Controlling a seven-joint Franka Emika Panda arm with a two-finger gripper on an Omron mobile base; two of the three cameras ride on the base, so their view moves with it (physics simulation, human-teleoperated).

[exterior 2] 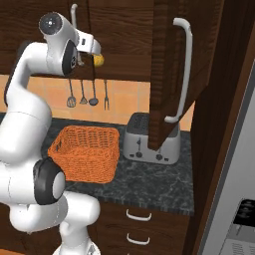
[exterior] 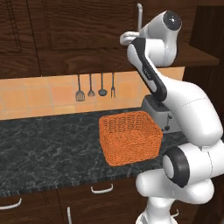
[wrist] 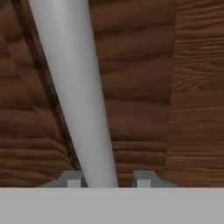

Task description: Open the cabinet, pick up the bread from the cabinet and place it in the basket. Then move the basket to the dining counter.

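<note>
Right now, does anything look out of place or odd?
Nothing spilled or damaged. One cabinet door hangs wide open above the toaster, while the hand straddles another door's handle.

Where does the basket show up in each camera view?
Left base view: basket at centre on the black counter, left of the arm.
Right base view: lower left of centre, right of the arm.
Hand view: looks at cabinet wood and a silver handle.
Shared landmark: the toaster, just right of the basket in both base views.
</note>
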